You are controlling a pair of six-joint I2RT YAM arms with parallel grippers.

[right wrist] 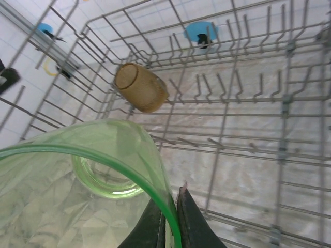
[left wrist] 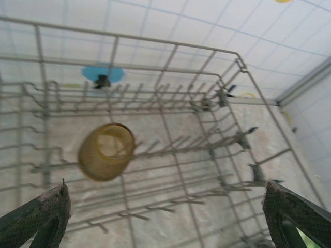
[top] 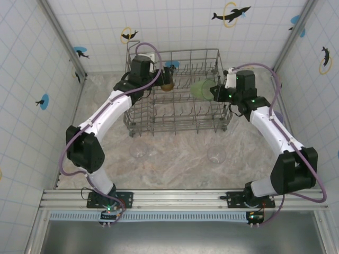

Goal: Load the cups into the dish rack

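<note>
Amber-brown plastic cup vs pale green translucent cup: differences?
Colour: the amber-brown plastic cup is nearly opaque; the pale green translucent cup is see-through. Grip: the amber one is free; the green one is pinched at its rim by the right gripper. Pose: amber lies on its side among the tines of the grey wire dish rack; green is held above them. Both are small tumblers.

Much of the green cup (right wrist: 51, 206) beyond the right wrist view's left and bottom edges
</note>
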